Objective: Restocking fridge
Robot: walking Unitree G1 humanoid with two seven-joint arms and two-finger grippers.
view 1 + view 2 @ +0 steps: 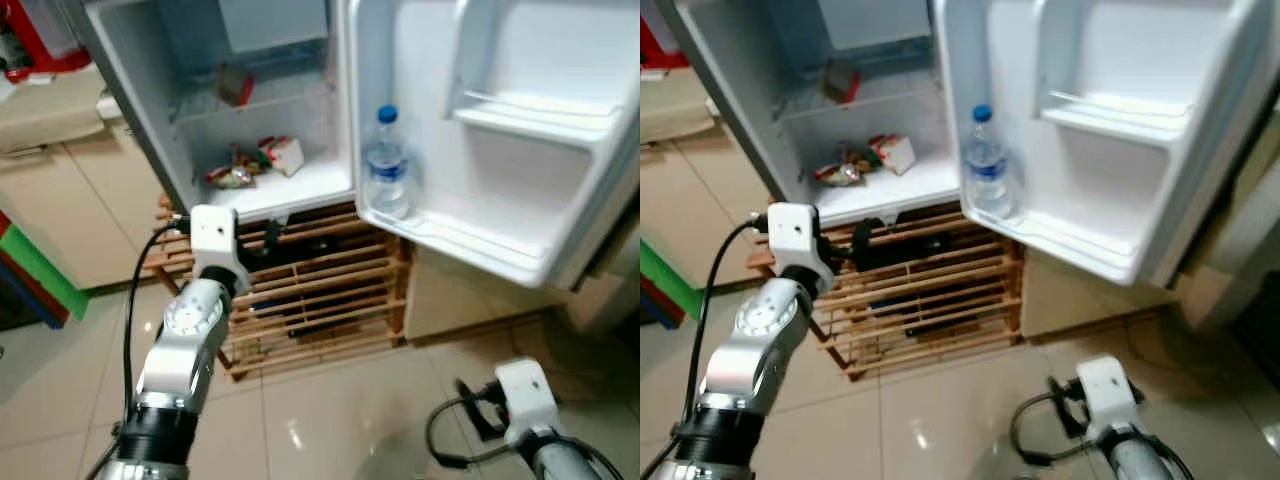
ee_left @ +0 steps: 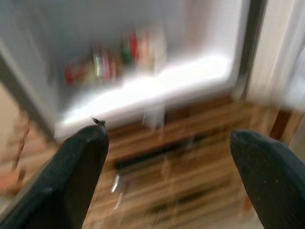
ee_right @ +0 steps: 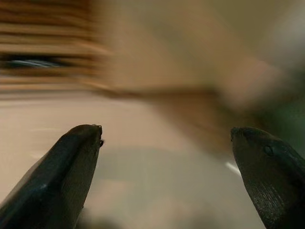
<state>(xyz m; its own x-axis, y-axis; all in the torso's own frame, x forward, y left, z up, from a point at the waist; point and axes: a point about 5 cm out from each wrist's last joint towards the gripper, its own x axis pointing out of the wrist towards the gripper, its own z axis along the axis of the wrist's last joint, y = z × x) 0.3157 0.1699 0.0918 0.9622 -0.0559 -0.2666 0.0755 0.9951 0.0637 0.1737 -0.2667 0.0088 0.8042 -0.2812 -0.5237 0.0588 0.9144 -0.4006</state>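
Note:
The small white fridge stands open on a wooden slatted rack. Snack packets lie on its floor, and a reddish packet rests on the wire shelf above. A clear water bottle with a blue cap stands in the lower shelf of the open door. My left gripper is raised in front of the rack just below the fridge's bottom edge, open and with nothing between its fingers. My right gripper hangs low over the tiled floor at the right, open and holding nothing.
The open door swings out to the right above my right arm. A green and red object sits on the floor at the left. A red thing lies on a beige surface at the top left.

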